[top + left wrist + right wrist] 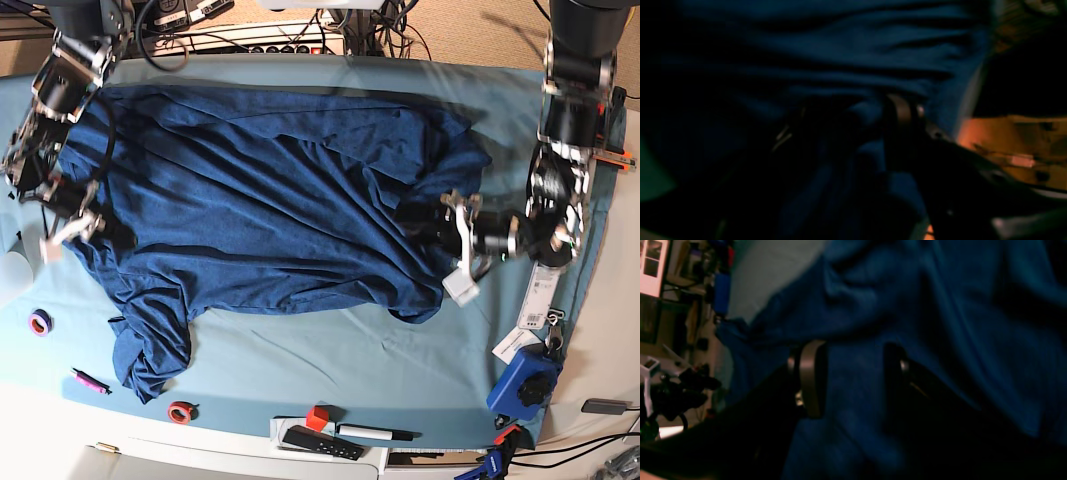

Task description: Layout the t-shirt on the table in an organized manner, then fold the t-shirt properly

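Cloth fills the middle of the base view: the t-shirt [270, 190] lies spread across the worktop [350, 350], body roughly flat but rippled with long creases. One sleeve trails toward the lower left and the right-hand edge is bunched into a heap. It reads as partly laid out and not yet smooth enough to fold.

At the left edge of that view the right fingers [811, 376] stand apart with blue cloth in the gap between them, clamped on nothing. They are probably placed there to take that edge and draw it taut. At the right edge the left fingers [903, 113] are also apart, with a loose fold lying between them in the dark wrist view, right at the bunched heap that most needs pulling out.

A purple tape ring [39, 322], a pink pen [90, 381] and a red tape roll [180, 411] sit near the trailing sleeve at lower left, where they could snag it.
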Robot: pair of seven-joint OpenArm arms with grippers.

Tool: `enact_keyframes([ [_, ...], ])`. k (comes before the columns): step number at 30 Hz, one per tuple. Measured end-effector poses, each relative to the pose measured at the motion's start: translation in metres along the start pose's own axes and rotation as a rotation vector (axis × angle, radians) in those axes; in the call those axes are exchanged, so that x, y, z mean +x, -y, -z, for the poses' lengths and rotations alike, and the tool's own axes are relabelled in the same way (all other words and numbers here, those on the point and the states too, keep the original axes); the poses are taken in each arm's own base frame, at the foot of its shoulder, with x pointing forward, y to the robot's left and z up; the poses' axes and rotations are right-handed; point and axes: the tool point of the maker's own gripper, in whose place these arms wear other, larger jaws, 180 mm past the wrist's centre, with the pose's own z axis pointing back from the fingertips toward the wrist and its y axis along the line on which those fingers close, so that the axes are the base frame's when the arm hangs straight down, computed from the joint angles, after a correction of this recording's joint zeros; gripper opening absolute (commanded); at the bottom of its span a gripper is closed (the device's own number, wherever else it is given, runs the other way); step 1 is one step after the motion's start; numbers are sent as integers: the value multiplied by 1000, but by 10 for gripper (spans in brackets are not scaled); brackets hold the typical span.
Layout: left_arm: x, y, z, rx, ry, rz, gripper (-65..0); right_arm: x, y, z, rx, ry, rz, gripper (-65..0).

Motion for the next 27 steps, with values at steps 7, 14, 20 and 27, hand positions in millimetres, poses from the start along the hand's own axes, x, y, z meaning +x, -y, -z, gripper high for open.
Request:
enact_keyframes([
  [7,-7,-3,3,18,2,-8,-371,-17,8,-4,-18,-23,21,-381],
  [14,-32,2,9,5,-28,-47,-371,-16,8,-3,-16,-20,21,-381],
  [20,-30,14,27,-26,-16,-47,-392,-15,8,-3,-16,-17,21,-381],
  [27,-29,18,33,-36,-15,-47,-627,-15,8,-3,-16,-17,21,-381],
])
